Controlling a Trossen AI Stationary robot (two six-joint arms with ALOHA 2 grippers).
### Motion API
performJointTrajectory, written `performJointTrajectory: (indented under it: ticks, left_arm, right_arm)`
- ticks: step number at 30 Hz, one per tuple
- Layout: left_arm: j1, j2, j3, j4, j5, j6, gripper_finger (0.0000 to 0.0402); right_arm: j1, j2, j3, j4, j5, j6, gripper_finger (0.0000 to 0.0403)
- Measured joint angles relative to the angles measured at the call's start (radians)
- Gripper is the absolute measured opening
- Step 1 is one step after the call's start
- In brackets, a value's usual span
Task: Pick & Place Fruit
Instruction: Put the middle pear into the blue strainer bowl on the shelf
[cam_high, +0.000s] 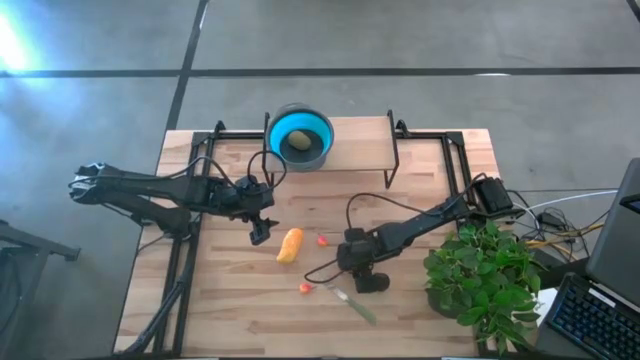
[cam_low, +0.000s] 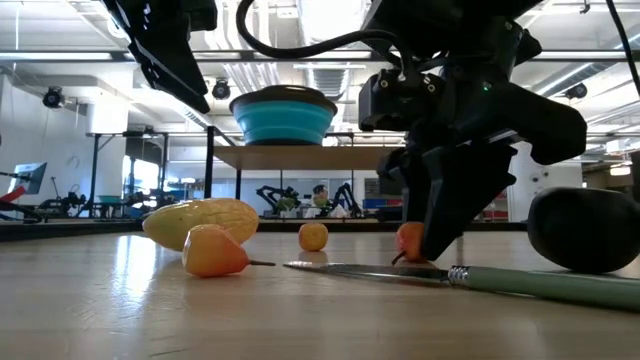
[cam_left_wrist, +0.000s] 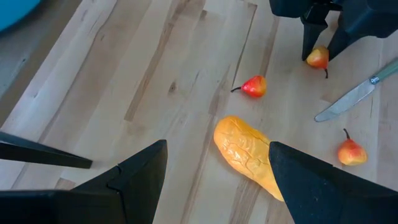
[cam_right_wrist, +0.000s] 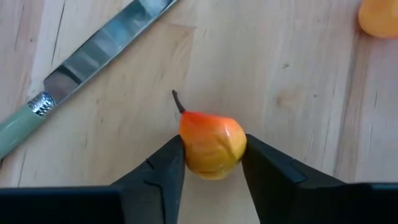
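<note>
High view, looking straight down on a wooden bench (cam_high: 230, 310). On the left side, the left end effector (cam_high: 260, 232) hangs with fingers spread and holding nothing, just beside a long orange-yellow fruit (cam_high: 289, 245) lying near the middle. At the far edge, a blue bowl (cam_high: 300, 137) on a raised shelf holds an olive-green fruit (cam_high: 299, 142). Two tiny red-orange fruits lie loose, one (cam_high: 322, 240) near the middle and one (cam_high: 305, 288) nearer the front edge (beside a green-handled knife (cam_high: 353, 303)). Right of centre, the right end effector (cam_right_wrist: 211, 165) is clenched on a third red-orange fruit (cam_right_wrist: 212, 143) resting on the bench.
</note>
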Motion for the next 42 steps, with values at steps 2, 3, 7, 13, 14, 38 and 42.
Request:
performJointTrajectory:
  ticks: [2, 3, 7, 13, 14, 38, 42]
  left_arm:
    - [0.0, 0.0, 0.0, 0.0, 0.0, 0.0, 0.0287]
    - [0.0, 0.0, 0.0, 0.0, 0.0, 0.0, 0.0287]
    - [0.0, 0.0, 0.0, 0.0, 0.0, 0.0, 0.0287]
    - [0.0, 0.0, 0.0, 0.0, 0.0, 0.0, 0.0287]
    - [0.0, 0.0, 0.0, 0.0, 0.0, 0.0, 0.0287]
    - [0.001, -0.064, 0.002, 0.002, -0.111, 0.035, 0.0286]
    - [0.001, -0.084, 0.002, 0.001, -0.127, 0.037, 0.0286]
  right_arm:
    - [0.0, 0.0, 0.0, 0.0, 0.0, 0.011, 0.0134]
    - [0.0, 0.0, 0.0, 0.0, 0.0, 0.014, 0.0131]
    - [0.0, 0.0, 0.0, 0.0, 0.0, 0.02, 0.0126]
    - [0.0, -0.012, -0.001, 0.0, -0.003, 0.038, 0.0115]
    - [0.0, -0.017, 0.001, 0.0, -0.004, 0.038, 0.0113]
    - [-0.106, -0.089, 0.289, 0.001, 0.001, -0.007, 0.0111]
    - [-0.133, -0.089, 0.329, 0.001, 0.001, -0.019, 0.0103]
